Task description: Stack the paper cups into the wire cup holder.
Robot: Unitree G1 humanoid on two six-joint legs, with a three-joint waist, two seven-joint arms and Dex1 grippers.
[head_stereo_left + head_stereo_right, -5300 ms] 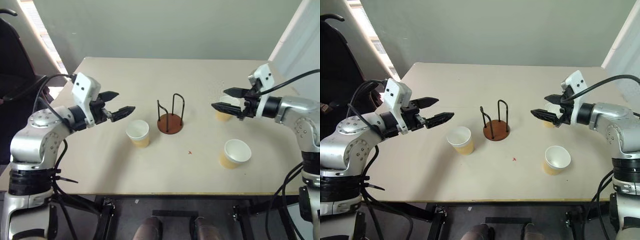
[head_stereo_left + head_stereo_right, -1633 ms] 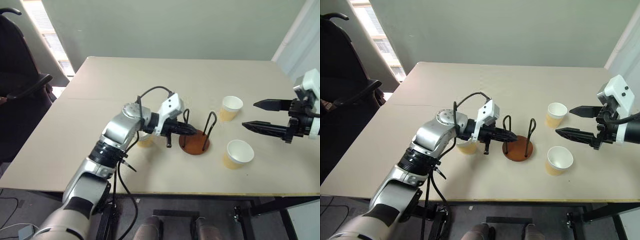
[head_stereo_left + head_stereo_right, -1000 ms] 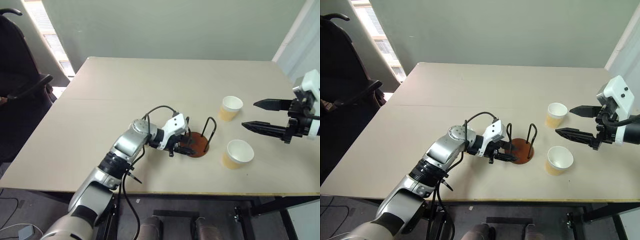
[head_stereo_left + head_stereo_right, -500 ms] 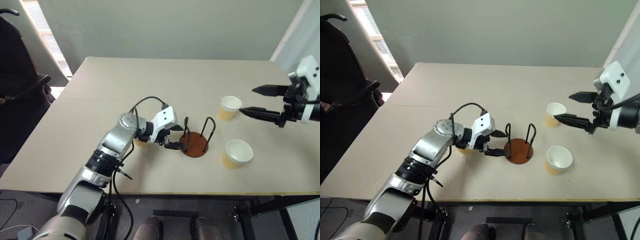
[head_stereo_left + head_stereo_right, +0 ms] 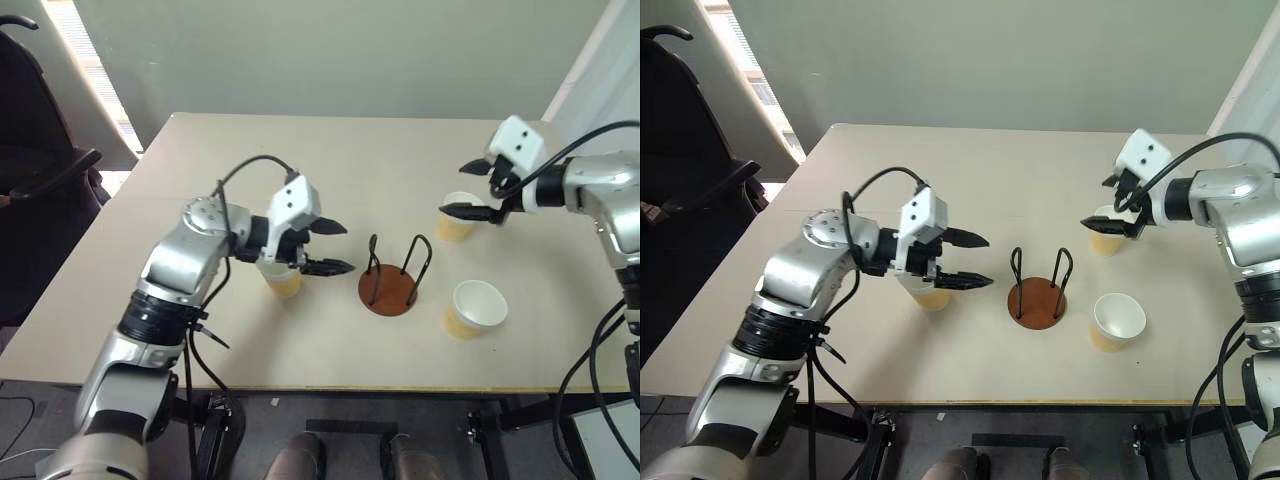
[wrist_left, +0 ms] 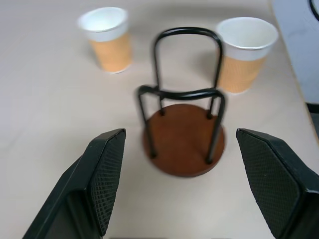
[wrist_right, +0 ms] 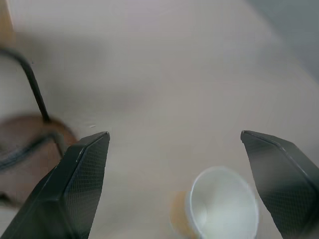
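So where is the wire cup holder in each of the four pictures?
Left eye view: wire cup holder, mid-picture, between the two arms.
Right eye view: wire cup holder, same place.
Left wrist view: ahead, between the left gripper's fingers.
Right wrist view: blurred, beside the right gripper.
Shared landmark: the far paper cup.

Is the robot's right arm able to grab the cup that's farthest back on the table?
Probably yes. The right gripper hangs just above the far cup with its jaws wide open, and nothing sits between them. The wire holder and the other cups stand off to the side.
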